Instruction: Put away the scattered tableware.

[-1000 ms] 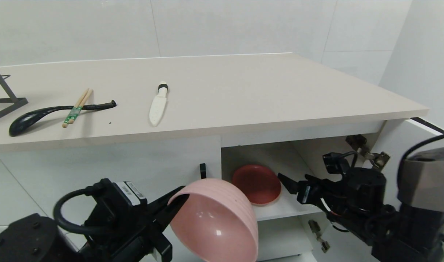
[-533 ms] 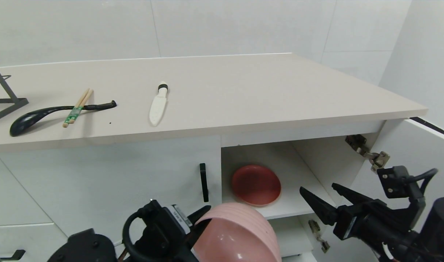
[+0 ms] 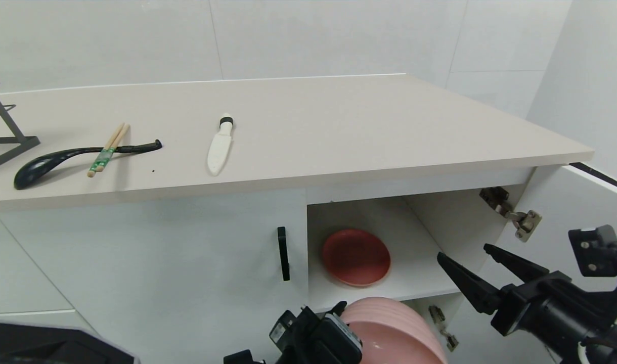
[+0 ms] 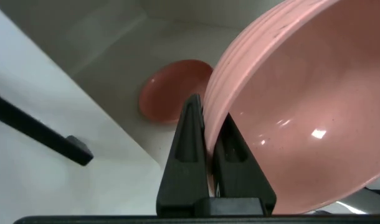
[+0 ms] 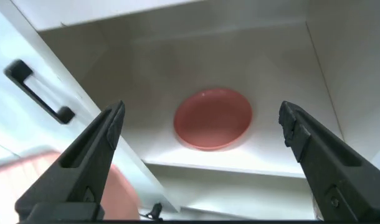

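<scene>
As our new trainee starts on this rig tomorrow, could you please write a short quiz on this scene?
1. True or false: the left tool is shut on the bowl.
2. What lies on the shelf? A) plate B) fork C) cup
3. Fill in: the chopsticks lie across the handle of the black ____.
Key: 1 true; 2 A; 3 spoon.
</scene>
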You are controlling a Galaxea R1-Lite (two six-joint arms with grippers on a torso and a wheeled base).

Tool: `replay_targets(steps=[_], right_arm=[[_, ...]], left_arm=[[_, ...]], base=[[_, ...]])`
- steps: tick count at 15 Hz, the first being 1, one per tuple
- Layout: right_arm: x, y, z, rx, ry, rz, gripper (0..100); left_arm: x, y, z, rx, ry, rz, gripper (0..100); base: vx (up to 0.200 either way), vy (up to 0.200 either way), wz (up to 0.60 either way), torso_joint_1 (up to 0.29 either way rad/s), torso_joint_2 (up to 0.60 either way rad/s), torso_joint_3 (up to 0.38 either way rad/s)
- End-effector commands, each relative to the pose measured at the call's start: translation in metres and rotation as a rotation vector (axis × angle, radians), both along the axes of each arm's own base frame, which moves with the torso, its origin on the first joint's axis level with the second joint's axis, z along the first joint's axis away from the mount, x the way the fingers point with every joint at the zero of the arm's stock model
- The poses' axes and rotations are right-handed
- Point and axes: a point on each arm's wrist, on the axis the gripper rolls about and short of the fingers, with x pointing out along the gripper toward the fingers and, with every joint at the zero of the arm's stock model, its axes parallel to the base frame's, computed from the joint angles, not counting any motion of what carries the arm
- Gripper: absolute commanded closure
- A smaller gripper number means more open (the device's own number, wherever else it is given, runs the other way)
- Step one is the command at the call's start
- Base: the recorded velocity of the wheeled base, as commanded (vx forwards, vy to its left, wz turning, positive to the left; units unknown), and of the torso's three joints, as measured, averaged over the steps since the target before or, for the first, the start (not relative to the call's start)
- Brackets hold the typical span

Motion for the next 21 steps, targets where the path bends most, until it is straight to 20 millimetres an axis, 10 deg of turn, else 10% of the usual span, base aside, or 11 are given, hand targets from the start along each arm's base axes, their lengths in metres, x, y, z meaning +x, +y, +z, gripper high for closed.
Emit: replay_targets(steps=[1, 8, 21], right_arm=[[-0.002, -0.001, 0.003, 0.011, -0.013, -0.002, 0], [-0.007, -0.005, -0.005, -0.085, 0.046, 0.012, 0], [0.011, 0.001, -0.031, -0.161, 0.169, -0.026, 0]], left_arm=[[0.011, -0.009, -0.007, -0.001, -0.002, 0.035, 100], [0.051, -0.060, -0.018, -0.110, -0.060, 0.205, 100], [0.051, -0.068, -0.004, -0.230, -0.050, 0.281, 100]], base=[[0.000, 0.000, 0.00, 0.000, 0.00, 0.000], [0.000, 0.000, 0.00, 0.000, 0.00, 0.000], [0.000, 0.000, 0.00, 0.000, 0.00, 0.000]])
